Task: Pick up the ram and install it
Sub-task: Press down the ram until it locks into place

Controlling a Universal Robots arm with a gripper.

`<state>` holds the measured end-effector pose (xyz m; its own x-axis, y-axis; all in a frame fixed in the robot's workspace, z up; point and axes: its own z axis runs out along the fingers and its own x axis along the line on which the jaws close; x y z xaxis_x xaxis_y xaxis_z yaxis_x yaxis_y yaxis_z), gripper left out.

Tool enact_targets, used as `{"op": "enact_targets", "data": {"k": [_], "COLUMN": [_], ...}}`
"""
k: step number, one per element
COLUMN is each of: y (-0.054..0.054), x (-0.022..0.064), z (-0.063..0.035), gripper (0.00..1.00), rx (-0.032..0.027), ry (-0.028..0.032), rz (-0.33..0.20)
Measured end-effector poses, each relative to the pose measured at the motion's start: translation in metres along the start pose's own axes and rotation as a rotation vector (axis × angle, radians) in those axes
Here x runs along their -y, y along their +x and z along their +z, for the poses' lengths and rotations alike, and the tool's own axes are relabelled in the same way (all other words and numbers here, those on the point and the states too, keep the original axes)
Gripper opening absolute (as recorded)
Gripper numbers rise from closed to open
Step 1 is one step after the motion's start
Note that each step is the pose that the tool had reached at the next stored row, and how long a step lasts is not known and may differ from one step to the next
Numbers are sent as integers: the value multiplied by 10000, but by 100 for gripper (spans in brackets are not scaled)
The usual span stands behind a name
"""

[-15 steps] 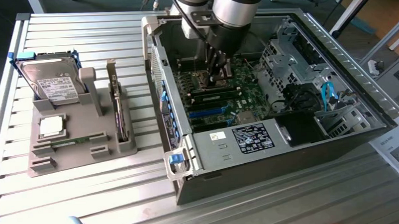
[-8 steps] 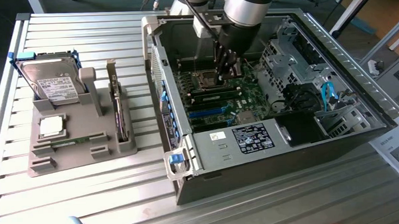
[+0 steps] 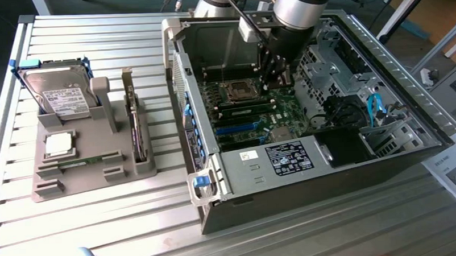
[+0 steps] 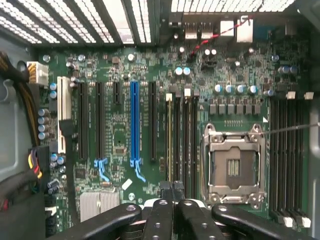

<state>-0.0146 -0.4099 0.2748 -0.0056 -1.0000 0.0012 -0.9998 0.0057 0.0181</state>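
Long thin green circuit-board ram point(image 3: 83, 161): lying in grey plastic holder tray point(image 3: 55, 188), well apart from gripper | black two-finger gripper point(image 3: 274, 75): fingers pressed together, nothing visibly held | green motherboard point(image 4: 120, 130): just beneath fingertips, inside open computer case point(image 3: 306, 176)

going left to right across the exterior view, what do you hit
silver hard drive with white label → square silver processor chip → grey plastic parts holder → open black computer case → blue cable inside it
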Motion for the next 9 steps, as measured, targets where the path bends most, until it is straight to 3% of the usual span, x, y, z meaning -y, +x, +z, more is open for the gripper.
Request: {"op": "enact_targets", "data": {"k": [3,9], "y": [0,0], "x": [57,64], "z": [-1,-1], "gripper": [11,11], "rx": [0,0], "ry": [0,0], "rz": [-1,-92]}}
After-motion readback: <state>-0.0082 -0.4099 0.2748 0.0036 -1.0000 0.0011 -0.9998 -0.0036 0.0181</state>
